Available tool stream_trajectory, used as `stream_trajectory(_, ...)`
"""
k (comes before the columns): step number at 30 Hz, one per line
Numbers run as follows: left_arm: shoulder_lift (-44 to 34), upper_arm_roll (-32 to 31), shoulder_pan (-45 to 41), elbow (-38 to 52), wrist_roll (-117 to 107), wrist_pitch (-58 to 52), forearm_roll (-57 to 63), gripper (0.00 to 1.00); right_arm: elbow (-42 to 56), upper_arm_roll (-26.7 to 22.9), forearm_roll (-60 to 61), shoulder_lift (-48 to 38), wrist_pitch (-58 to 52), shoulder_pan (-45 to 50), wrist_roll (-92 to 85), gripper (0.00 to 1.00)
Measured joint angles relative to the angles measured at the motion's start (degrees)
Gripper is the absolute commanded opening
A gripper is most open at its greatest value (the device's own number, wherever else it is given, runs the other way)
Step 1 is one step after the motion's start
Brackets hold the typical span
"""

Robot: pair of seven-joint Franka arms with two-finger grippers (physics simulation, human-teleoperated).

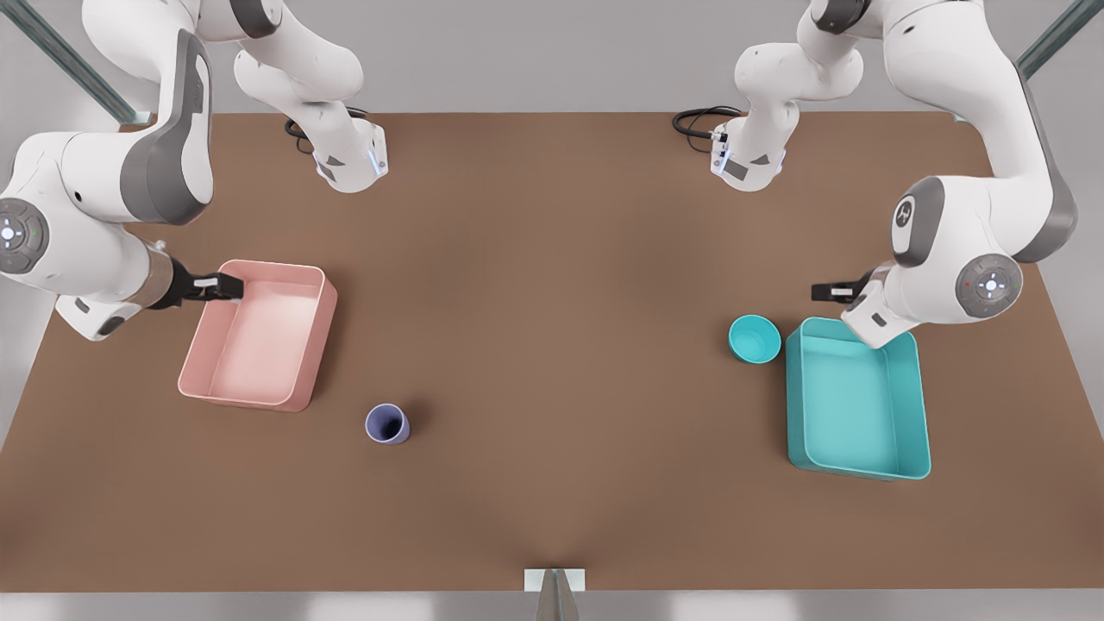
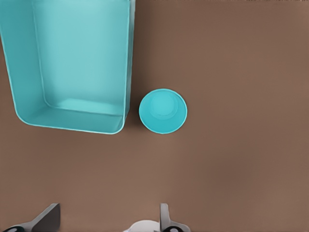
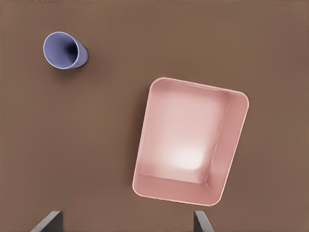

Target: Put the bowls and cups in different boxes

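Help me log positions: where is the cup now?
The cup stands upright on the table, left of centre in the front view, just off the pink box's near right corner and far from the bowl.

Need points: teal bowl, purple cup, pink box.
teal bowl (image 1: 755, 339), front view, inner floor.
purple cup (image 1: 386, 423), front view, open mouth.
pink box (image 1: 321, 323), front view, side wall nearest the cup.
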Motion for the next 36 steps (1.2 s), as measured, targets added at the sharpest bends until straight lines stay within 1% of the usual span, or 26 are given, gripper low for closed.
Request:
stream_trajectory(3, -0.03, 0.14, -0.18, -0.44, -0.10, 0.70, 0.03, 1.00, 0.93, 0.20, 0.11, 1.77, 1.11, 0.15, -0.10, 1.00)
stream_trajectory(4, -0.27, 0.18, -0.61, -3.24, -0.18, 1.93, 0.14, 1.00, 1.41, 0.44, 0.16, 3.83, 2.45, 0.99, -0.13, 1.00)
stream_trajectory(6, -0.76, 0.12, -4.48, -16.22, -0.97, 9.07, 1.67, 1.00, 1.80, 0.77, 0.34, 9.90, 6.93, 4.70, -0.07, 1.00)
stream_trajectory(7, 0.00, 0.09, -6.18, -20.96, -1.41, 13.72, 2.25, 1.00, 1.90, 0.87, 0.61, 13.20, 9.62, 5.62, 0.18, 1.00)
stream_trajectory(10, 2.41, 0.08, -7.93, -27.54, -2.61, 26.06, 3.32, 1.00, 1.93, 0.87, 2.23, 21.21, 17.89, 6.40, 1.59, 1.00)
stream_trajectory(14, 4.82, 0.08, -8.99, -29.99, -3.90, 37.39, 4.74, 1.00, 1.91, 0.87, 6.29, 28.04, 27.84, 6.55, 4.34, 1.00)
stream_trajectory(18, 7.10, 0.08, -10.16, -30.27, -4.96, 44.92, 7.48, 1.00, 1.35, 0.85, 9.28, 28.83, 34.83, 5.96, 6.58, 1.00)
stream_trajectory(22, 9.76, 0.05, -10.68, -30.54, -5.85, 48.78, 8.45, 1.00, -1.20, 0.85, 10.11, 28.44, 38.11, 6.15, 8.06, 1.00)
stream_trajectory(29, 12.06, 0.07, -10.65, -32.09, -7.01, 51.52, 8.84, 1.00, -3.57, 0.70, 9.71, 29.17, 40.12, 7.53, 9.45, 1.00)
stream_trajectory(30, 12.21, 0.06, -10.66, -32.08, -7.14, 51.77, 8.86, 0.91, -3.69, 0.68, 9.11, 29.30, 40.27, 7.98, 9.65, 1.00)
stream_trajectory(31, 12.28, 0.06, -10.71, -32.12, -7.33, 51.97, 8.94, 0.73, -3.89, 0.68, 8.55, 29.44, 40.39, 8.24, 9.84, 1.00)
stream_trajectory(33, 12.38, 0.07, -10.69, -32.15, -7.85, 52.26, 9.30, 0.49, -4.07, 0.58, 7.78, 29.92, 40.59, 8.33, 10.20, 1.00)
stream_trajectory(35, 12.67, 0.08, -10.65, -32.16, -8.68, 52.35, 9.86, 0.36, -4.15, 0.52, 7.33, 30.41, 40.77, 8.29, 10.52, 1.00)
stream_trajectory(36, 12.81, 0.08, -10.66, -32.16, -9.15, 52.36, 10.03, 0.27, -4.18, 0.51, 7.18, 30.53, 40.83, 8.28, 10.66, 1.00)
